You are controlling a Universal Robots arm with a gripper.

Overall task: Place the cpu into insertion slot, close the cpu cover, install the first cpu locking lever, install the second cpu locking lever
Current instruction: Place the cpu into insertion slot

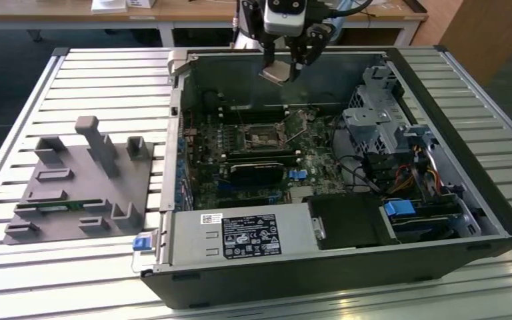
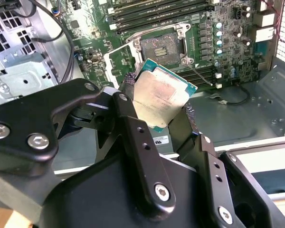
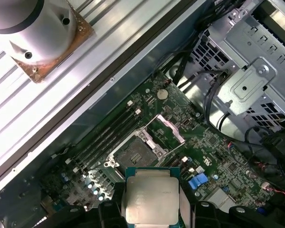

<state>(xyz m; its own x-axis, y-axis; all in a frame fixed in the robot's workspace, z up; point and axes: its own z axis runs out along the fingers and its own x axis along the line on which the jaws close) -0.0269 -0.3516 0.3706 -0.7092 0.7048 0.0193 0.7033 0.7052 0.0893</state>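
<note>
My gripper point(image 1: 285, 65) hangs above the far wall of the open computer case, shut on the cpu point(image 1: 275, 73). The cpu point(image 2: 159, 95) is a small square chip with a pale metal top, pinched by its edges between the two black fingers point(image 2: 128, 83). The insertion slot point(image 2: 161, 46) lies uncovered on the green motherboard, some way below and apart from the chip. Its cpu cover point(image 3: 164, 128) is swung up beside the slot point(image 3: 135, 155). In the exterior view the slot point(image 1: 263, 138) sits mid-board, nearer than the gripper. The cpu point(image 3: 149, 195) is slightly tilted.
Long black memory sticks point(image 2: 152, 14) flank the slot. A metal drive cage point(image 1: 376, 123) with cables stands at the exterior view's right, and the power supply point(image 1: 243, 237) sits at the case's near side. A grey fixture block point(image 1: 78, 180) rests on the slatted table at the exterior view's left.
</note>
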